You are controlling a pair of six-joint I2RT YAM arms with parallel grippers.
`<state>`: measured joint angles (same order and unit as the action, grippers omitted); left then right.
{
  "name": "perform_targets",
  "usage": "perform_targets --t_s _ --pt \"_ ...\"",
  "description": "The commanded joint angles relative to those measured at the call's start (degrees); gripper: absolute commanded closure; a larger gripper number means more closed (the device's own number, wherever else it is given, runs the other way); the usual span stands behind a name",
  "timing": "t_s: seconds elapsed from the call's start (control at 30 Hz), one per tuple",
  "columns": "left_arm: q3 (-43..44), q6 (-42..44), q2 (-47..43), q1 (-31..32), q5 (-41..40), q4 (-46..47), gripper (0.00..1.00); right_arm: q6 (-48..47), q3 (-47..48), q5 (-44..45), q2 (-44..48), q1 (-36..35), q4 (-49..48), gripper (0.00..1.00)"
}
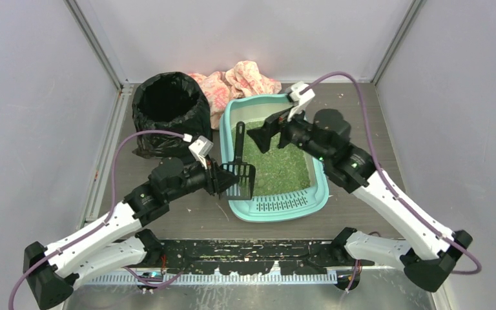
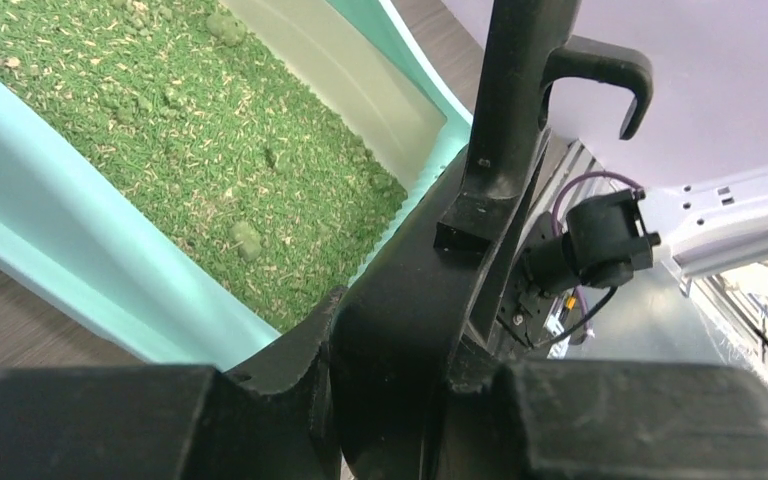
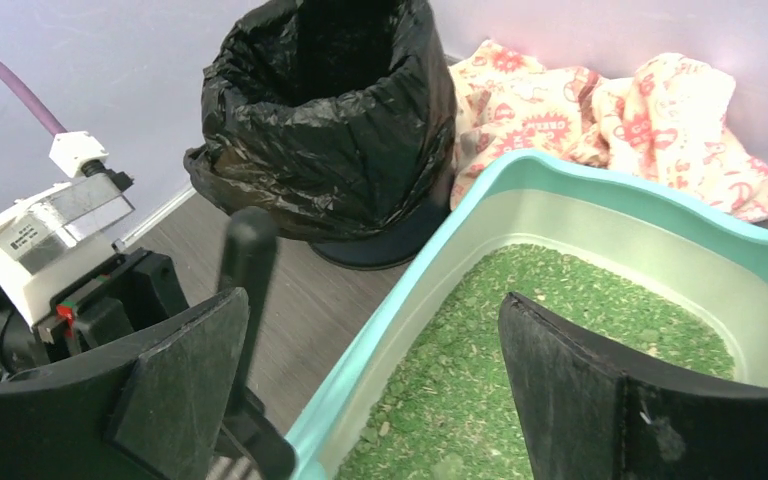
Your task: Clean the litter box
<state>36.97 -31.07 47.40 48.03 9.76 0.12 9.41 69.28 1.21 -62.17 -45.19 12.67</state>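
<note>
- One flat table [image 1: 187, 219] is the floor of this little room. It is dark grey-brown, with thin lines like wood.
- Three pale grey walls [image 1: 39, 97] stand around it. They are smooth and plain, with shiny metal strips in the corners.
- The litter box [image 1: 278, 210] sits in the middle of the table. It is a long mint-green plastic tray with round corners. The end at 6 o'clock has a lip full of little slots.
- Green litter [image 1: 281, 165] covers the inside of the tray. It looks like dry crumbs, with a few small lumps.
- A round bin [image 1: 194, 116] stands just beside the box, at 10 o'clock from it. A shiny, crinkly black bag lines it, and the top is open.
- A soft cloth [image 1: 245, 81] lies bunched up at 12 o'clock from the box, by the back wall. It is cream and pink with red marks.
- A black scoop [image 1: 239, 145] of hard plastic leans over the box. Its slotted head is by the rim at 8 o'clock and its long handle points to 12 o'clock. The handle has a small hook partway along it.
- The left gripper [image 1: 223, 179] is clamped on the scoop, near the head.
- The right gripper [image 1: 265, 134] hangs over the litter near the 11 o'clock corner. Its two flat black fingers are wide apart, with nothing between them.
</note>
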Motion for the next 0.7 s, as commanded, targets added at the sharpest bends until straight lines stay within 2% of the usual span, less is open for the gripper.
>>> perform_targets --t_s 0.0,0.13,0.3,0.5,0.67 --pt "2.3 4.8 -2.9 -0.1 6.1 -3.2 1.0 -1.8 1.3 -21.3 4.3 7.0 5.2 0.0" --pt "3.1 7.7 -3.8 -0.1 10.3 -6.4 1.0 -6.1 4.1 -32.4 5.2 7.4 14.4 0.0" --pt "3.5 8.8 -2.0 -0.1 16.3 -6.1 1.0 -6.9 2.9 -41.2 6.5 7.4 18.3 0.01" --pt "3.0 7.1 0.9 -0.1 21.5 -1.9 1.0 -6.5 0.6 -42.7 8.3 7.4 18.4 0.07" --pt "2.7 6.1 1.2 -0.1 21.7 -0.4 1.0 -6.5 0.4 -42.9 7.0 7.4 17.6 0.09"
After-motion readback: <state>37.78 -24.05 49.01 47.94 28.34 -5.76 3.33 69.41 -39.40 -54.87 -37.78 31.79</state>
